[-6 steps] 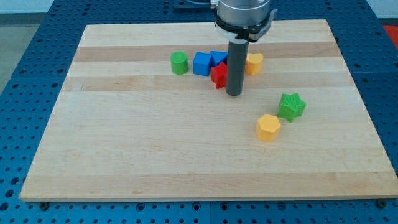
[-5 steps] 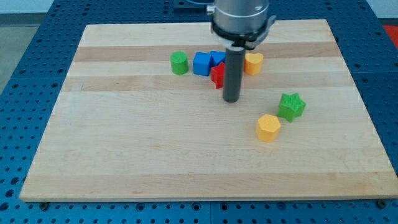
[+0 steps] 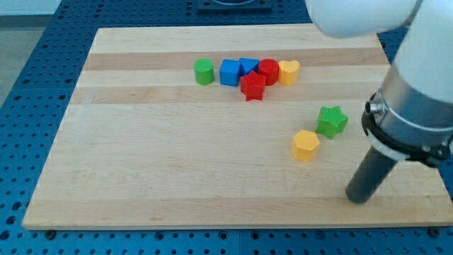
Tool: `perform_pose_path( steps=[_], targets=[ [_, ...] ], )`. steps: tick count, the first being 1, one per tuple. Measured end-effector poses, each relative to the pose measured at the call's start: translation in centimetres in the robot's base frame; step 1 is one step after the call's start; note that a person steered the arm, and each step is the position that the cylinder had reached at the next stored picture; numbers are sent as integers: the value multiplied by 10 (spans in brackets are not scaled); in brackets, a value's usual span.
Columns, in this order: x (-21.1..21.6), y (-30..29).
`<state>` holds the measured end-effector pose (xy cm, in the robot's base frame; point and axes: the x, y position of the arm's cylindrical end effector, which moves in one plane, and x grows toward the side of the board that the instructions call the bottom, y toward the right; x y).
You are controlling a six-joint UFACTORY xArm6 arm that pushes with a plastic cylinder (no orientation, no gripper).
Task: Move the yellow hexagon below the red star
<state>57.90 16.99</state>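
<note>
The yellow hexagon [image 3: 306, 145] lies on the wooden board at the view's right of centre. The red star [image 3: 253, 86] sits up near the top middle, just below a row of blocks. My tip [image 3: 358, 199] rests on the board near the view's bottom right, to the right of and below the yellow hexagon, apart from it. The green star [image 3: 331, 120] lies just above and right of the hexagon.
The row by the red star holds a green cylinder [image 3: 204, 71], a blue cube [image 3: 230, 72], a second blue block [image 3: 248, 66], a red cylinder [image 3: 268, 71] and a yellow heart [image 3: 288, 71]. The arm's white body [image 3: 396, 42] covers the board's right top corner.
My tip has left its spot beside the red star and moved far toward the view's bottom right. The red cylinder is now uncovered. No block has moved.
</note>
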Motion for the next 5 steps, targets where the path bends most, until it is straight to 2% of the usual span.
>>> perform_pose_path(
  steps=[2,3,5],
  targets=[
    [-72,-45],
    [-83,-97],
    [-60,-124]
  ],
)
